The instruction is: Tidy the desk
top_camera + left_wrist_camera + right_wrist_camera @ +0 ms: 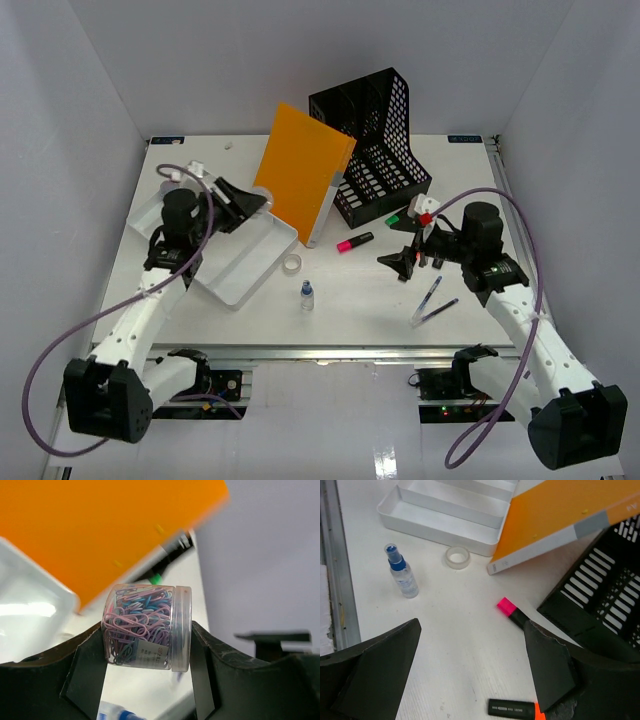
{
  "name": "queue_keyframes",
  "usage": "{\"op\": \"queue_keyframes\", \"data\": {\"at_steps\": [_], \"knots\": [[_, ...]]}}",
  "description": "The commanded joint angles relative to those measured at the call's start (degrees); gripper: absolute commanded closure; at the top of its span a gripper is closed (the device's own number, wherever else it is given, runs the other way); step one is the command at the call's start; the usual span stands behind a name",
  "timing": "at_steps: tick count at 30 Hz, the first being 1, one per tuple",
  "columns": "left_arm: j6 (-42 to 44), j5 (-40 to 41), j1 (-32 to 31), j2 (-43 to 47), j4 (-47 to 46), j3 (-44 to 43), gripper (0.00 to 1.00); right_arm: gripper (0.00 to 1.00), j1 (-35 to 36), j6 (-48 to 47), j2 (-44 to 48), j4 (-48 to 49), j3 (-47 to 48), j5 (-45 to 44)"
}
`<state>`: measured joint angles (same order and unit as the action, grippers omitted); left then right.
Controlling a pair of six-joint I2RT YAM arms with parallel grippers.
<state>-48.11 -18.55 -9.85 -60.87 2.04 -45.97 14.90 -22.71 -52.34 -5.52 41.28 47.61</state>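
White laminate makes up the broad flat bench (350, 290), which spans the whole scene under both arms and carries a ribbed metal rail along its near edge.

On its left half sits one white plastic tray (232, 300), rectangular and divided into long troughs. At the far middle stands one black perforated plastic file holder (385, 140) with slanted sides. One smooth orange folder with a grey spine strip (300, 180) leans tilted against its left side.

Near the tray's right corner lie one clear ring of tape (291, 263) and one small clear spray bottle with a blue cap (307, 296), which stands upright.

Three black-bodied highlighters show:
- a pink-capped one (354, 242) just near the holder
- a green-capped one (398, 215) to its right
- an orange-tipped one (515, 709) below the right fingers in the wrist view

Two slim pens (430, 292) lie close together on the near right.

The matte black left fingers (85, 675) hang over the tray and clamp one clear cylindrical plastic jar (147, 627) on both sides. It is packed with pink, blue and purple paper clips. The right fingers (547, 665) stand spread wide above the bench, gripping nothing.
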Motion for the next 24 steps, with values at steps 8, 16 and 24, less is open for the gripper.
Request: {"op": "queue_keyframes", "data": {"at_steps": [8,16,24], "knots": [[4.8,9.6,29.5,-11.1,13.0,-11.1,1.00,0.10,-9.4,6.9,5.9,7.7,-6.3,9.5],[9.1,20.6,30.9,-29.1,17.3,-25.9,1.00,0.10,-10.2,7.2,6.9,7.6,-6.0,8.7],[14.2,26.2,31.7,-42.1,20.8,-37.8,1.00,0.10,-10.3,7.0,7.2,7.3,-5.9,8.1]]}}
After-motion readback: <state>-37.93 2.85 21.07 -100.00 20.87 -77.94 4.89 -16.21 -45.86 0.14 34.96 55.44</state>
